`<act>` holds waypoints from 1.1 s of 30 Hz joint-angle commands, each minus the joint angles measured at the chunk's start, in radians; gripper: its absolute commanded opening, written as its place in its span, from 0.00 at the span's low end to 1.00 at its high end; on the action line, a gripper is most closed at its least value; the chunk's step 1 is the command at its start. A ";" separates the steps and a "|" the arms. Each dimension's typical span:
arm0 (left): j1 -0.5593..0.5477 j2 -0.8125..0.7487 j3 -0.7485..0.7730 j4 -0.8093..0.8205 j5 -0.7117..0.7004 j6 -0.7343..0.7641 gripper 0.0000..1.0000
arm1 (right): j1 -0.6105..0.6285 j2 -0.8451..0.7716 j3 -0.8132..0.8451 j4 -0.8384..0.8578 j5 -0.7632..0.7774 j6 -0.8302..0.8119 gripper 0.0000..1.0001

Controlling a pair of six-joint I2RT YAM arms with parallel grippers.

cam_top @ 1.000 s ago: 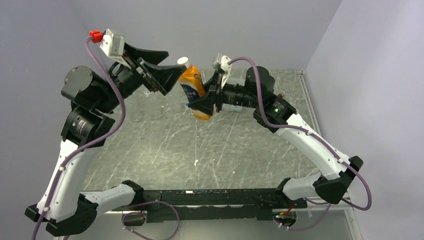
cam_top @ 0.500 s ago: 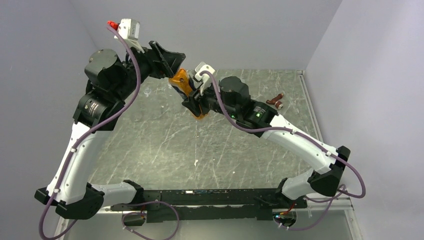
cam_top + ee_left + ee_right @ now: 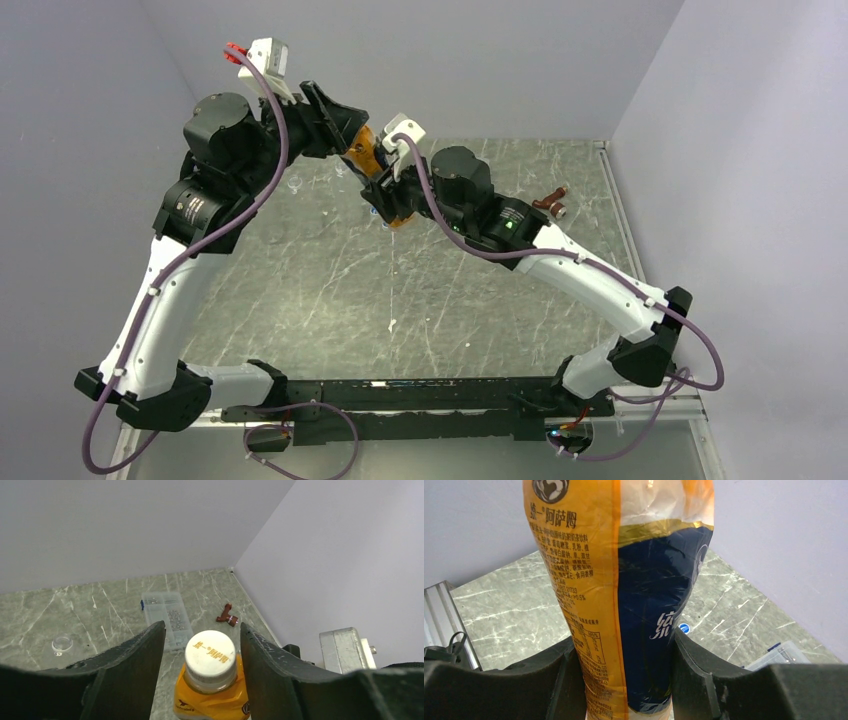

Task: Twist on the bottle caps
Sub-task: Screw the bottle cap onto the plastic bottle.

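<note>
Left arm (image 3: pixel 165 290) rises steeply from its base at the near left, elbow high, with the forearm turned inward toward the far middle of the table. The left gripper (image 3: pixel 201 635) is parted, its fingers (image 3: pixel 140 660) flanking the top of the bottle (image 3: pixel 210 702) with a gap visible on each side. Right arm (image 3: pixel 590 280) runs lower from the near right base, reaching diagonally inward to meet the left; the right gripper (image 3: pixel 624 647) is clamped on the bottle's lower body, both fingers pressed against the label.
</note>
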 commanded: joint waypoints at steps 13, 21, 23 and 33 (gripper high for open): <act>-0.002 -0.016 -0.002 0.044 -0.012 -0.008 0.54 | 0.008 0.028 0.067 -0.004 0.020 -0.018 0.00; -0.002 -0.017 0.001 0.040 -0.008 -0.007 0.16 | 0.009 0.033 0.066 -0.015 0.012 -0.017 0.00; -0.002 -0.015 0.004 0.041 0.002 -0.002 0.01 | 0.008 0.032 0.061 -0.021 -0.016 -0.016 0.00; -0.002 -0.074 -0.063 0.142 0.369 0.097 0.00 | -0.176 -0.047 0.014 0.053 -0.730 0.096 0.00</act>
